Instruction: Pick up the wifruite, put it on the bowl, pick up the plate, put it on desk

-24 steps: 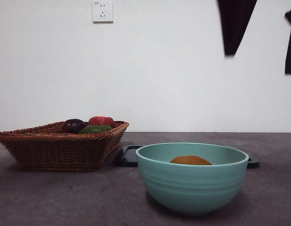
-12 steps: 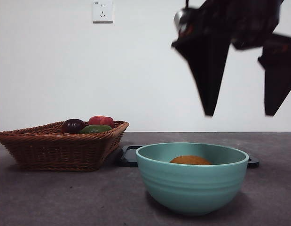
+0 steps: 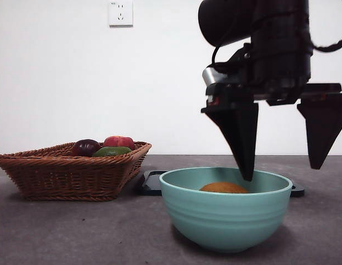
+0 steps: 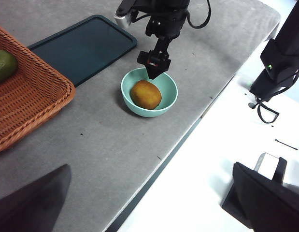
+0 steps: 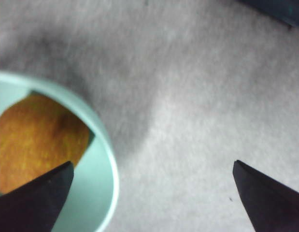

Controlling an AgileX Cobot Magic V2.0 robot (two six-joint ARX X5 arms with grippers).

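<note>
Front view – no readable writing, wifruite (image 3: 224, 188) in bowl (image 3: 226, 215), right hand (image 3: 281, 171) open.

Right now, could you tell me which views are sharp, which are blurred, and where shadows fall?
Front view: sharp, evenly lit; the right gripper reads as a dark silhouette. Left wrist view: clear. Right wrist view: soft and blurred; a grey shadow lies on the desk beside the bowl.
</note>
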